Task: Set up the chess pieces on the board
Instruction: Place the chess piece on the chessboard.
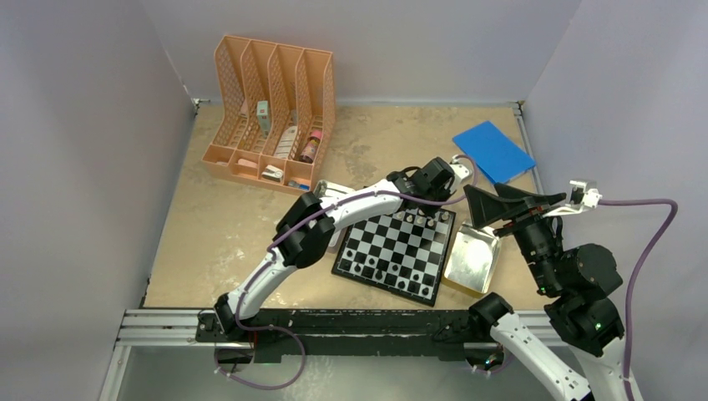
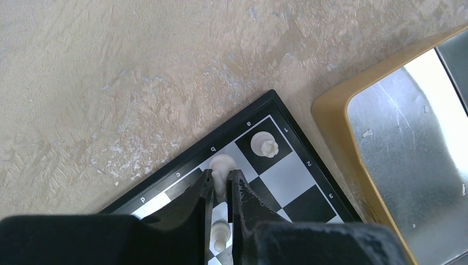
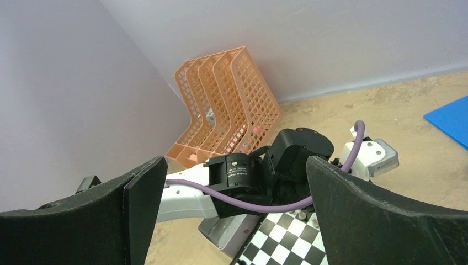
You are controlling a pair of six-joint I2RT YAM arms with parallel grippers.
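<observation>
The checkered board [image 1: 361,264] lies in the middle of the table, with white pieces [image 1: 417,219] on its far edge and black pieces [image 1: 380,271] on its near rows. My left gripper [image 2: 221,179] is at the board's far right corner [image 2: 287,118], shut on a white piece [image 2: 222,164] that stands on the b square. A white rook [image 2: 264,145] stands on the corner square beside it, and a white pawn [image 2: 219,234] shows between my fingers. My right gripper [image 3: 234,182] is open and empty, held high to the right of the board [image 1: 501,205].
A shiny metal tin [image 1: 472,259] with a tan rim lies against the board's right side [image 2: 408,149]. A second tin [image 3: 243,232] lies under the left arm. An orange file rack [image 1: 271,113] stands at the back left, a blue pad [image 1: 493,150] at the back right.
</observation>
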